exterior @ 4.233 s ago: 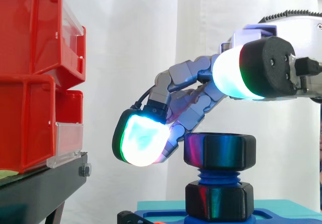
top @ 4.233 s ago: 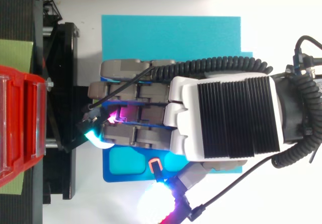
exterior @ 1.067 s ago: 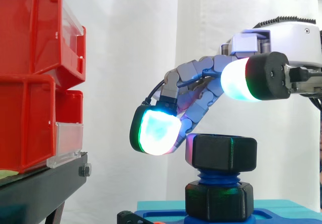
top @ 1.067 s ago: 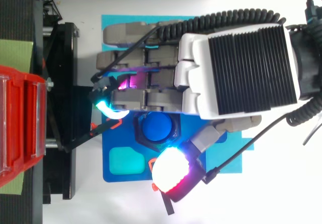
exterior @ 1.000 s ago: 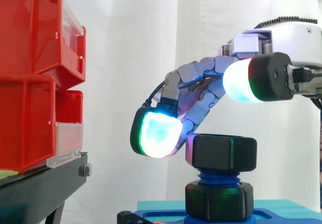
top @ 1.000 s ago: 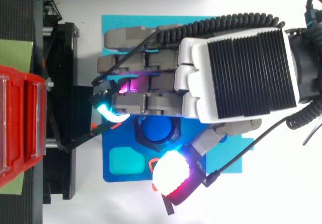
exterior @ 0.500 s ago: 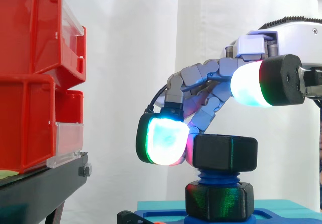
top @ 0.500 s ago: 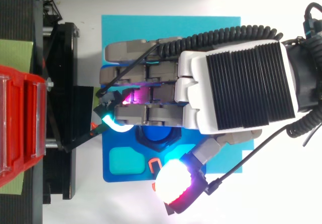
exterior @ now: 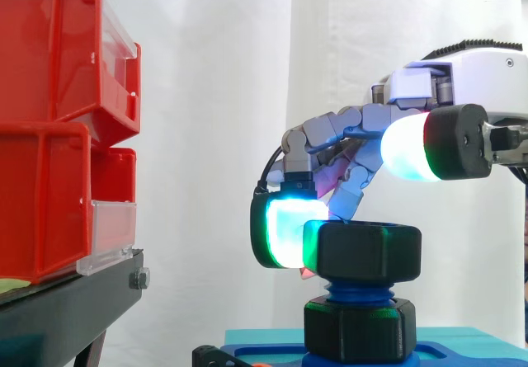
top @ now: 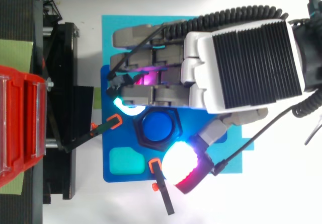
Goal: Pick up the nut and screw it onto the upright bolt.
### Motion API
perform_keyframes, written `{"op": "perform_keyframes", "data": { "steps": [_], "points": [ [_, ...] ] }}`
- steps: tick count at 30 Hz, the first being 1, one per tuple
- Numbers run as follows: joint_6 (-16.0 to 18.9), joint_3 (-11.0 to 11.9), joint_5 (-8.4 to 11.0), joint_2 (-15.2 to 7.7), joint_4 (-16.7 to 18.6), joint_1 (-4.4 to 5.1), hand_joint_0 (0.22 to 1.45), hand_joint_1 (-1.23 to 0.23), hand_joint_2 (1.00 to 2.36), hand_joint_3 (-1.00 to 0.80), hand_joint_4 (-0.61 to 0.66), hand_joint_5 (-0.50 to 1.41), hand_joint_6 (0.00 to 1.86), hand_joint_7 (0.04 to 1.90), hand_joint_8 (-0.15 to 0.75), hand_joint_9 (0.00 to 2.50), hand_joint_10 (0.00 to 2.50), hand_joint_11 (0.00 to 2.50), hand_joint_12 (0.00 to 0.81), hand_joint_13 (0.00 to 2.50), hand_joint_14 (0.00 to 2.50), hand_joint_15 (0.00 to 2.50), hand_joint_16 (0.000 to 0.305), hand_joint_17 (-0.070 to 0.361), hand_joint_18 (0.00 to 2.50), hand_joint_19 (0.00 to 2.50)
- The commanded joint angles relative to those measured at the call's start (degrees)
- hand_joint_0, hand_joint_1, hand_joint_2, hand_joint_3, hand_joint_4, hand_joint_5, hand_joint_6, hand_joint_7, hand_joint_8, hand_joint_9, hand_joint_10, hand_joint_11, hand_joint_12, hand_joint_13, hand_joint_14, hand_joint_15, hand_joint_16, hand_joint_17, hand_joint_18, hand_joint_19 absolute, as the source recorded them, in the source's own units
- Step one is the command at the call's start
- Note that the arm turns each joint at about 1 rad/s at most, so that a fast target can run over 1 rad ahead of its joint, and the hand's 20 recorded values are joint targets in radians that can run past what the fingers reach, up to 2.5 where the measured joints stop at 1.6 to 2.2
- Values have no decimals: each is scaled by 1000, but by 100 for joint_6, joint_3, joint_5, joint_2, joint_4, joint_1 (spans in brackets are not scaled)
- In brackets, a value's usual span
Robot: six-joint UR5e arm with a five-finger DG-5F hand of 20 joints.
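Observation:
The black nut (exterior: 363,251) sits on top of the upright blue bolt (exterior: 359,290), above a second black hex piece (exterior: 359,330) at the bolt's foot. From above, the nut's rim (top: 138,128) rings the blue bolt top (top: 157,126). My hand (top: 246,63) hovers over and behind it, its fingers bent downward. One glowing cyan-green fingertip (exterior: 285,231) lies against the nut's left side. The thumb pad (exterior: 408,151) stays higher, apart from the nut, on its other side (top: 182,164). Nothing is held.
The bolt stands in a blue fixture plate (top: 108,148) on a cyan mat (top: 151,32). Red bins (exterior: 58,128) on a black stand (exterior: 66,309) rise at the left. Two black levers with orange tips (top: 113,122) (top: 158,178) lie beside the bolt.
The hand has drawn back toward the arm. Its glowing fingertip came from left of the nut up against the nut's side, and the thumb shifted too.

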Motion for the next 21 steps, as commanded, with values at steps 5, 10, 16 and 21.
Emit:
{"op": "perform_keyframes", "data": {
  "steps": [5,10,16,21],
  "points": [
    [-14,0,-104,0,23,-94,544,-109,1000,-500,198,8,503,1484,277,917,0,0,242,646,0,0,23,52,319,0],
    [-14,0,-183,0,32,-174,547,-114,1000,-500,186,16,555,1385,277,980,0,0,230,693,0,0,21,47,363,0],
    [-22,9,-315,9,40,-270,547,-119,1000,-500,192,24,528,1434,283,1048,0,0,221,726,0,0,20,45,396,0],
    [-22,149,-429,0,-48,-323,546,-111,1000,-500,236,-33,504,1222,274,1000,0,0,229,716,0,0,21,47,382,0]
  ]
}}
